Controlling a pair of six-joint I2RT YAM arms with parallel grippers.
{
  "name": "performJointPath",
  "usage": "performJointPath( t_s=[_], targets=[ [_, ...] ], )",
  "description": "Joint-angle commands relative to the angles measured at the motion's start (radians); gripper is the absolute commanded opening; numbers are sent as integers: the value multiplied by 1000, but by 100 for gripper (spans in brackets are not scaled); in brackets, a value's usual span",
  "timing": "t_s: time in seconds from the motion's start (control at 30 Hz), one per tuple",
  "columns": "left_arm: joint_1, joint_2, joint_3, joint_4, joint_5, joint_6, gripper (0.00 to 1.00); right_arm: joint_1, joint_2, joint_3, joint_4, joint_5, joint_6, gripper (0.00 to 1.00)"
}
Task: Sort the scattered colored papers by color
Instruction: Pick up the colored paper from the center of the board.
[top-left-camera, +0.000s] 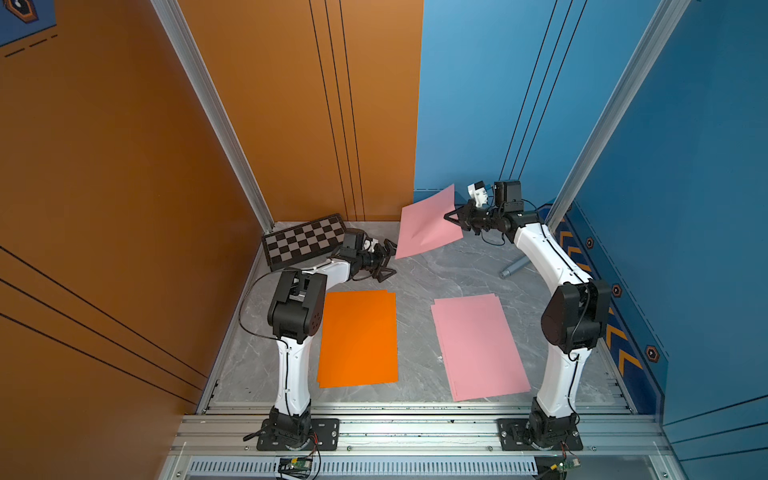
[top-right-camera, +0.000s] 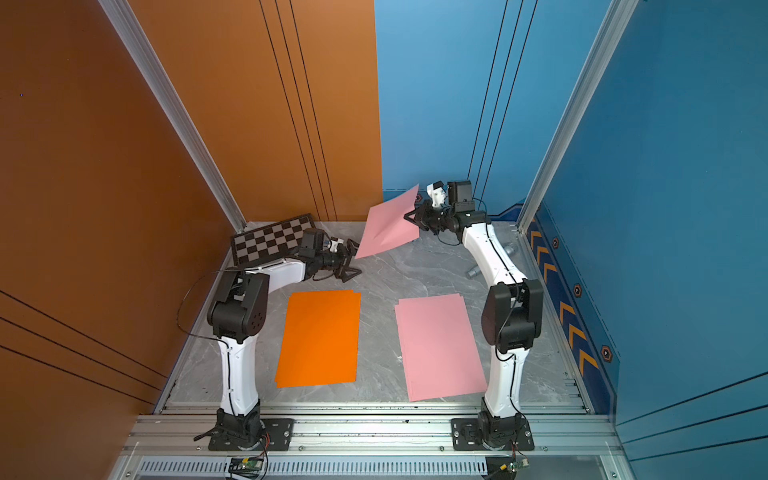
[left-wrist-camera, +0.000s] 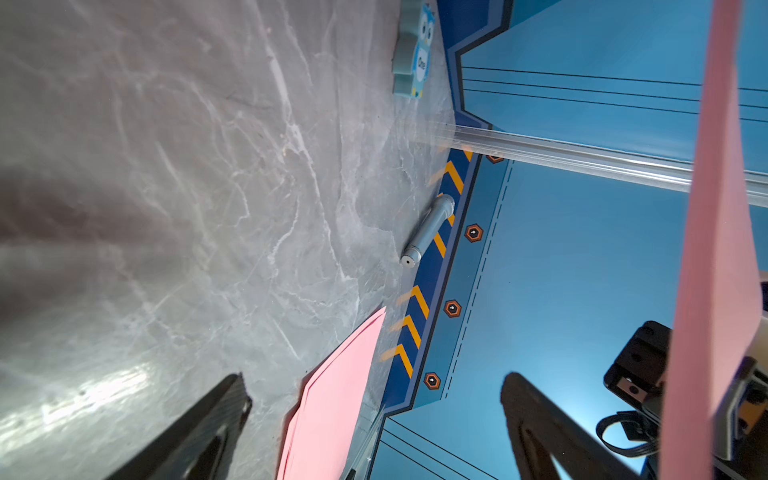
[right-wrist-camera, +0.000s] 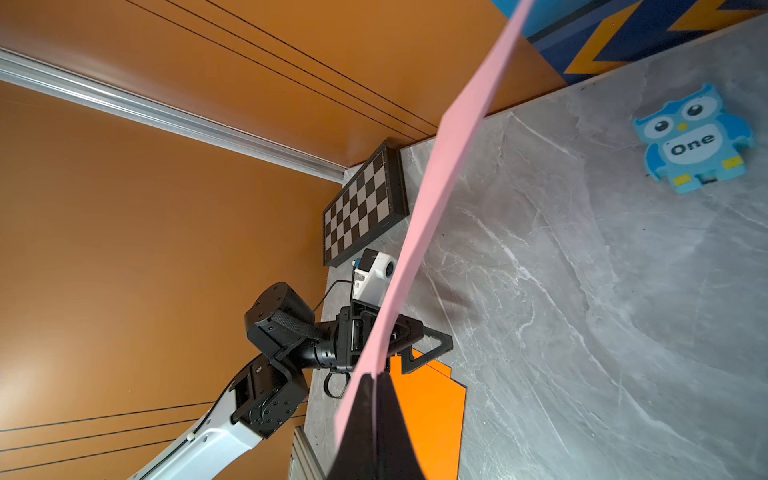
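marble tabletop (top-left-camera: 415, 282), open centre, right tool (top-left-camera: 449, 217) pinching pink sheet (top-left-camera: 424, 226) edge

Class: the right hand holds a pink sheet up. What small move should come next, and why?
Probably swing the pink sheet toward the pink stack and lower it. The right hand is shut on its edge, and the orange stack lies apart.

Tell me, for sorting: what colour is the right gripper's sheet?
The sheet is light pink, clearest in a top view.
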Motion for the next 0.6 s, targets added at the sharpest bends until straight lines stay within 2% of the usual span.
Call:
performJointPath(
  t_s=[0.0, 0.2, 0.3, 0.37, 0.4, 0.57],
  targets=[
    [15, -38, -36, 184, 43, -128, 98, 1, -88, -38, -33, -29, -78, 0],
    [71, -22, -119, 474, 65, -256, 98, -2, -241, -253, -32, 8, -237, 0],
    [84, 12, -149, 850, 61, -429, 98, -1, -297, -335, -29, 30, -286, 0],
    [71, 61, -111, 1120, 55, -570, 98, -3, -315, -367, -26, 38, -295, 0],
    [60, 90, -78, 1191, 60, -620, 98, -6, -319, -375, -27, 39, -293, 0],
    [9, 133, -8, 1190, 113, -570, 98, -8, -337, -370, -6, 26, -273, 0]
  ],
)
